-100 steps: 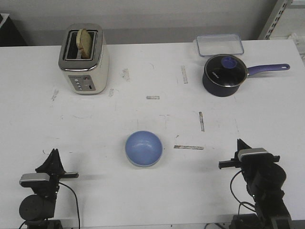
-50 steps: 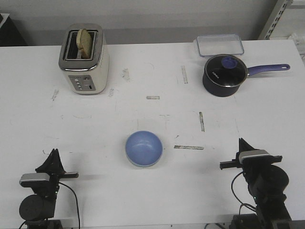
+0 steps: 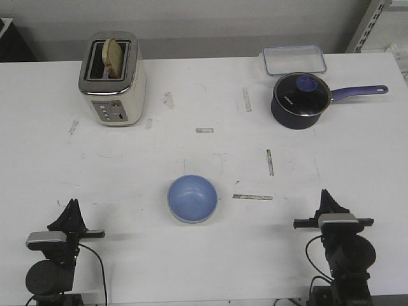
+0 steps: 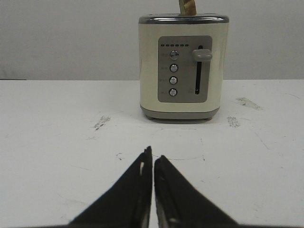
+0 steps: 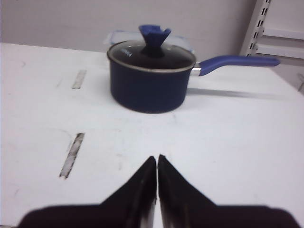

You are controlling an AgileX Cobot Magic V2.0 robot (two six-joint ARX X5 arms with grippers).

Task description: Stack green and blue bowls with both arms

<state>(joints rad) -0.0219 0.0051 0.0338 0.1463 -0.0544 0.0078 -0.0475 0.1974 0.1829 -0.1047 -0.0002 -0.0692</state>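
The light blue bowl (image 3: 192, 199) sits upright on the white table (image 3: 127, 172), at the middle near the front. A thin pale edge shows under its near rim; I cannot tell whether that is the green bowl, which shows nowhere else. My left gripper (image 3: 72, 205) is shut and empty at the front left, well left of the bowl; in the left wrist view (image 4: 153, 154) its tips meet. My right gripper (image 3: 326, 194) is shut and empty at the front right, well right of the bowl; its tips also meet in the right wrist view (image 5: 157, 159).
A cream toaster (image 3: 113, 80) with a slice of bread stands at the back left, also in the left wrist view (image 4: 182, 66). A dark navy pot (image 3: 299, 101) with a long handle and a clear container (image 3: 293, 60) stand at the back right. Tape strips (image 3: 252, 197) mark the table.
My right arm has drawn back a little toward the front edge and squared up. The left arm and the bowl have not moved.
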